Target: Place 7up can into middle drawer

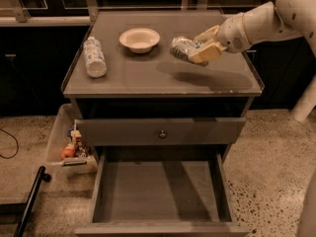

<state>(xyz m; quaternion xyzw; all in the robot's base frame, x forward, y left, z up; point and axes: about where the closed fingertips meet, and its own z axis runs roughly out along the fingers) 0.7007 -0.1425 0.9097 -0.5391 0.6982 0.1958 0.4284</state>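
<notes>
The 7up can (182, 48), silvery-green, lies sideways in my gripper (200, 46) above the right part of the cabinet top (163, 75). The gripper's cream fingers are shut on the can, one above it and one below; the can casts a shadow on the top. My white arm reaches in from the upper right. The middle drawer (160, 194) stands pulled out at the bottom, its flat dark floor bare. It lies well below and toward the front of the gripper.
A clear plastic bottle (94, 57) lies on the left of the cabinet top. A cream bowl (139, 39) sits at the back middle. A shut drawer front with a round knob (162, 134) is above the open drawer. A plastic bin (69, 147) with small items stands on the floor at left.
</notes>
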